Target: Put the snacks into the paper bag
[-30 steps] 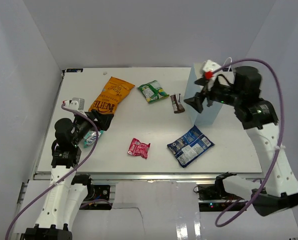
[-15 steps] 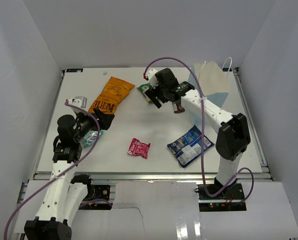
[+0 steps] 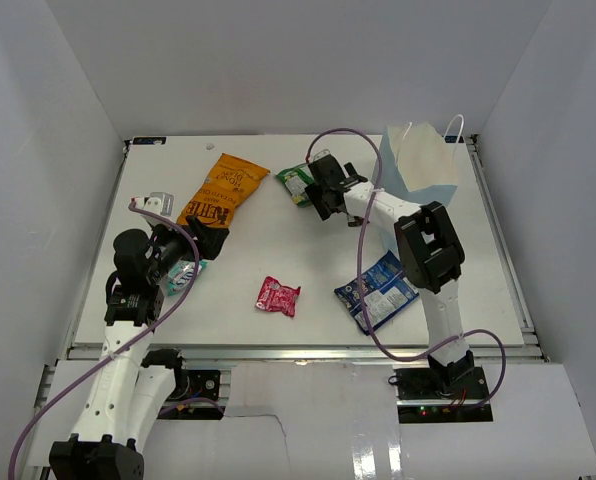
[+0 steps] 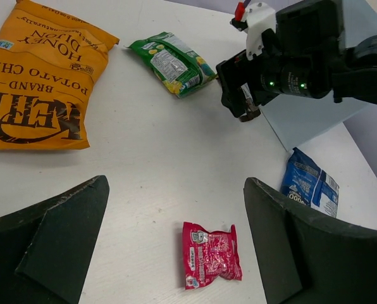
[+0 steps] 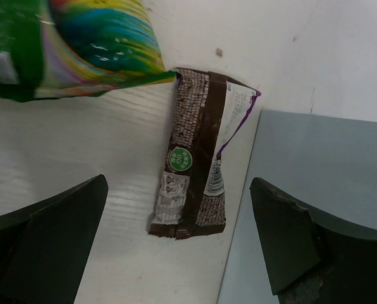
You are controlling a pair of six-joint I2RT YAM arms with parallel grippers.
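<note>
- Snacks lie flat on the table (image 3: 278,240). The paper bag (image 3: 423,165) stands upright at the far right corner, and my top camera looks into it.
- From the top camera I can see five packets:
  - the orange chip bag (image 3: 222,190) is at the far left;
  - the green packet (image 3: 296,183) is near it, toward the middle;
  - the red packet (image 3: 278,296) is at the near middle;
  - the blue-and-white packet (image 3: 376,292) is in front of the paper bag;
  - the teal packet (image 3: 183,277) is tucked just beside my left arm.
- The brown bar (image 5: 198,183) shows plainly only on the right wrist camera, because from above the right wrist covers it. It lies flat, with one upper corner touching the green packet and its right edge along the foot of the paper bag.
- The right gripper (image 5: 177,183) hangs over that bar. Its fingers (image 5: 49,240) are spread wide to either side and touch nothing.
- The left wrist camera shows the left gripper (image 4: 176,183) with its fingers wide apart and nothing held. It is over the table, and the red packet shows between the fingers.
- That view also takes in the orange chip bag, the green packet, a corner of the blue-and-white packet and the right gripper. The teal packet falls outside it.
</note>
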